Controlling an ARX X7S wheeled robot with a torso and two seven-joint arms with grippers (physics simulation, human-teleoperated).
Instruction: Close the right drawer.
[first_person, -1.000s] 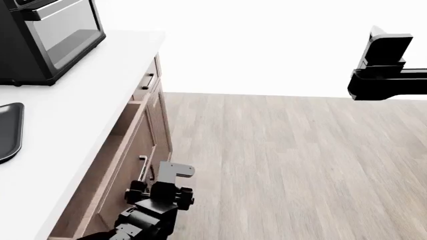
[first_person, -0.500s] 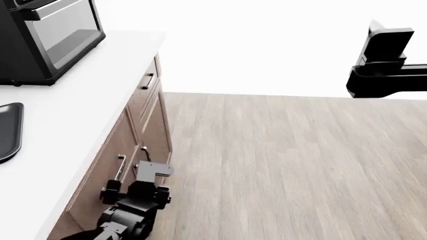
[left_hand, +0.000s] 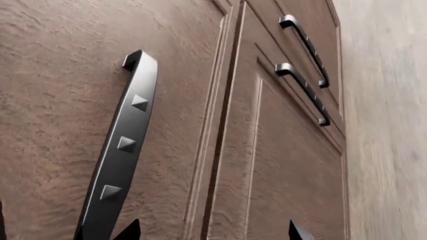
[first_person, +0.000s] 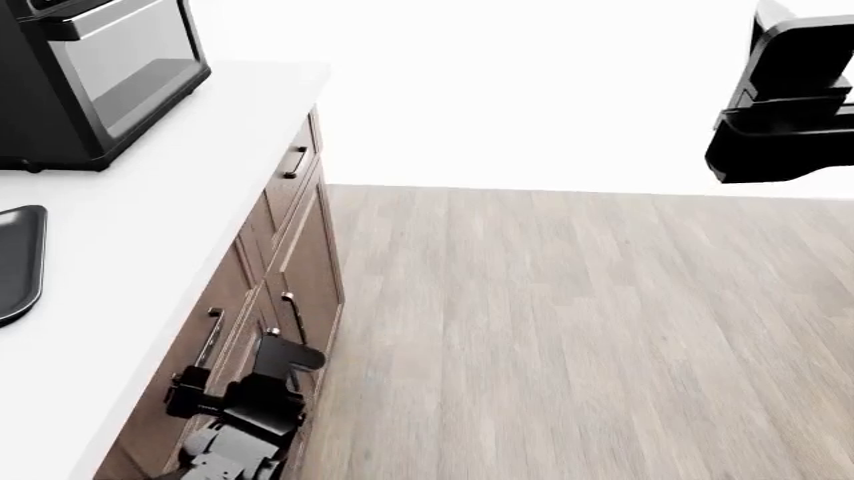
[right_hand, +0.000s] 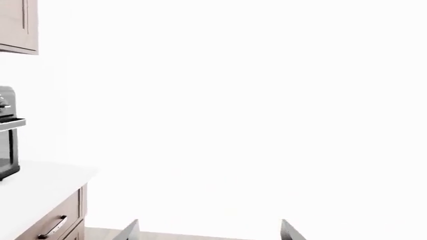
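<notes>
The right drawer (first_person: 227, 312) is a brown wood-grain front with a slim dark bar handle (first_person: 211, 337), and it lies flush with the cabinet face under the white counter. In the left wrist view its front (left_hand: 60, 100) and studded bar handle (left_hand: 123, 150) fill the picture at close range. My left gripper (first_person: 238, 398) (left_hand: 213, 234) is open right in front of it, its tips either side of the seam beside the handle, holding nothing. My right gripper (right_hand: 208, 231) is open high in the air, and its arm (first_person: 787, 100) shows at the upper right.
A black oven (first_person: 94, 70) and a dark tray (first_person: 16, 260) sit on the white counter (first_person: 160, 200). Beside the drawer are a cabinet door (left_hand: 293, 165) and two more dark handles (left_hand: 303, 92) (left_hand: 307, 42). Wood floor (first_person: 574, 330) spreads to the right.
The drawer has gone from pulled out to flush with the cabinet. My left gripper moved in toward the cabinet with it. The right arm rose slightly.
</notes>
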